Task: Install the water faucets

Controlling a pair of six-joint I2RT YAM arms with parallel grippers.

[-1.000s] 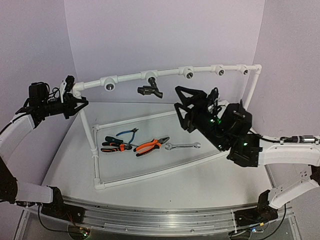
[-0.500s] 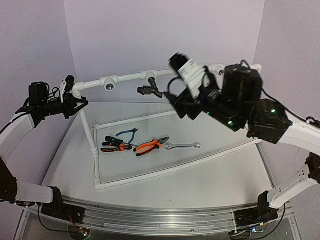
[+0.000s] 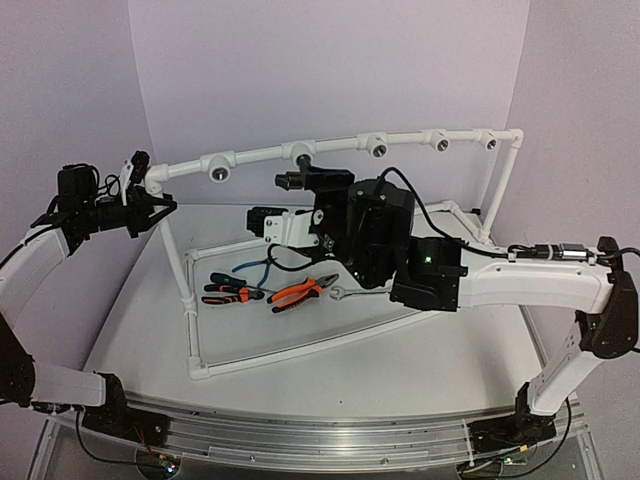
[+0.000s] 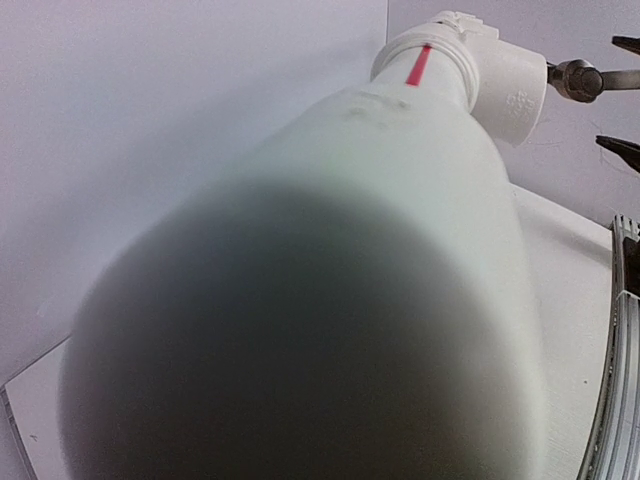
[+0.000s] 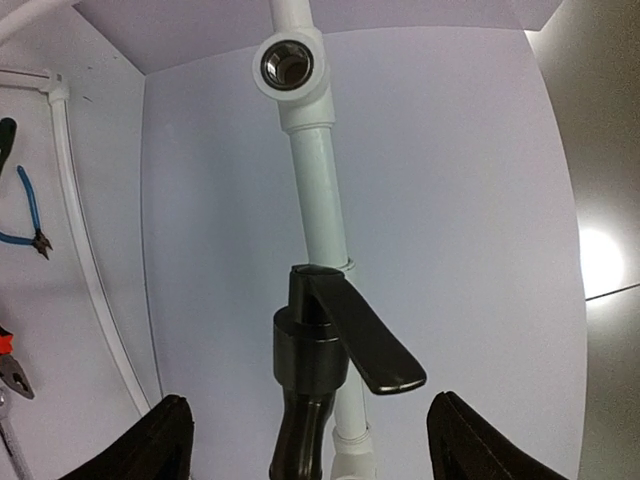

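The faucet point(image 5: 308, 352) is dark, matte grey-black metal, with a short round body and a flat, paddle-shaped lever point(image 5: 372, 350) angling off one side. It stands in front of a smooth white plastic pipe point(image 5: 318, 190), along from a tee fitting point(image 5: 290, 65) whose round mouth holds a threaded metal insert. The right gripper point(image 5: 310, 400) stands wide, its black fingers point(image 5: 150, 445) clear of the faucet on either side. The faucet's lower end is cut off, so what it seats in is not seen.

The left gripper point(image 3: 155, 207) sits at the frame's left corner, by a white corner fitting point(image 4: 425, 60) marked with a red stripe. A blurred, shadowed pipe fills most of its wrist view, and I cannot tell how its jaws stand. Orange-handled pliers point(image 3: 300, 292) and a silver wrench point(image 3: 347, 293) lie on the white table point(image 3: 400, 350).
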